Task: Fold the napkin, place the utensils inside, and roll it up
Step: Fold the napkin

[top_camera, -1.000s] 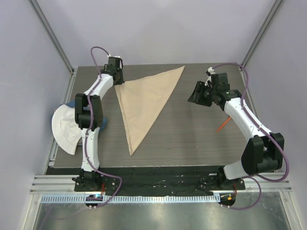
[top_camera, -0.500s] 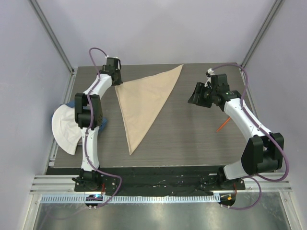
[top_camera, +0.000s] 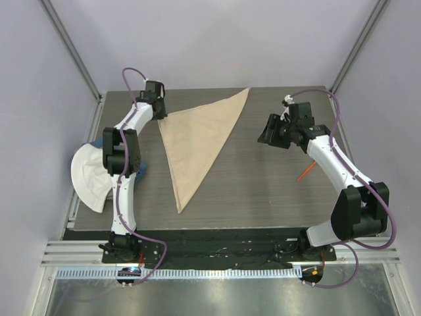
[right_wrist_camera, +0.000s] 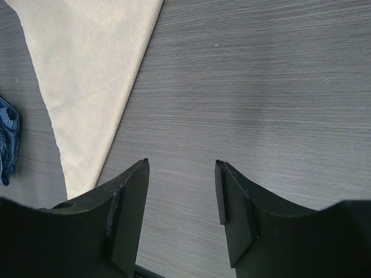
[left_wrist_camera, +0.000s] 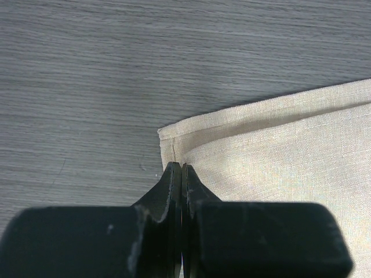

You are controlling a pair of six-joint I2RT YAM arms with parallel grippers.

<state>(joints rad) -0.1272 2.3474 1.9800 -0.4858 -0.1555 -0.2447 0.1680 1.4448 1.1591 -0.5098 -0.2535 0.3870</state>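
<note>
At far left, napkin (top_camera: 194, 141) apparently crept leftward.

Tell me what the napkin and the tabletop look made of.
The napkin looks like woven fabric, linen or cotton, matte beige: a fine weave and a stitched hem show at its corner. The tabletop is a grey wood-grain surface, probably laminate rather than bare wood: even, streaky grain lines and a flat matte finish.

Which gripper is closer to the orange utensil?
Right. The right gripper hangs open just beyond the orange utensil beside that arm; the left gripper is far across, shut on the napkin corner.
</note>
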